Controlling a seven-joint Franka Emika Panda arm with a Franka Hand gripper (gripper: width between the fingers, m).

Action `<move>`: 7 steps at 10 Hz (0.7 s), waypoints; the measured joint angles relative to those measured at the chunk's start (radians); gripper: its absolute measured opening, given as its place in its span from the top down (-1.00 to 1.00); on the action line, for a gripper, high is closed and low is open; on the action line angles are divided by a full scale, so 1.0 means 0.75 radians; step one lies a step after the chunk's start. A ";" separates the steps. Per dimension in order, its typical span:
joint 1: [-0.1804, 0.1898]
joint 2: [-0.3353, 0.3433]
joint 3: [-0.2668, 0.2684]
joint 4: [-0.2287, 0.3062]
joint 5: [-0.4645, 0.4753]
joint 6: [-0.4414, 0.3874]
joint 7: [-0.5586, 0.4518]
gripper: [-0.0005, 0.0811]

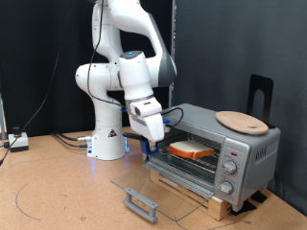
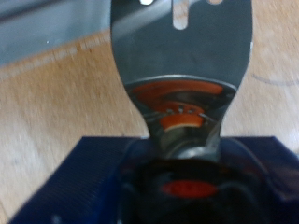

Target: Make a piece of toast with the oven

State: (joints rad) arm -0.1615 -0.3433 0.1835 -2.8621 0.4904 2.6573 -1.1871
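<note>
toast [image 1: 192, 149] lies flat on the wire rack [image 1: 184, 159] inside the oven [image 1: 216, 144], pale face up with its orange-brown crust showing – it sits toward the nine o'clock end of the opening. the oven's glass door [image 1: 158, 188] is folded all the way down at about seven o'clock from the toast, its grey handle [image 1: 140, 203] nearest the camera. the gripper [image 1: 153, 144] hangs just beside the toast at its nine o'clock, at the mouth of the oven; its fingers are closed on the handle of a metal spatula. in the wrist view a flat metal blade [image 2: 182, 47] with slots fills the frame, blurred. a round wooden board [image 1: 242, 121] rests on the oven's roof at two o'clock – two knobs [image 1: 228, 169] stand on the front panel, and the oven stands on a wooden slat base [image 1: 206, 197].
</note>
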 joint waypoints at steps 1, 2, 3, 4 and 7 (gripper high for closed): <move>-0.033 0.001 -0.032 0.012 -0.018 -0.019 -0.047 0.02; -0.059 0.001 -0.058 0.022 -0.031 -0.039 -0.083 0.02; -0.079 0.001 -0.076 0.031 -0.040 -0.060 -0.106 0.02; -0.090 0.001 -0.091 0.038 -0.045 -0.081 -0.125 0.02; -0.108 0.001 -0.104 0.040 -0.060 -0.097 -0.149 0.02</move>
State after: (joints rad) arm -0.2428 -0.3429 0.1054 -2.8320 0.4454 2.5843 -1.2986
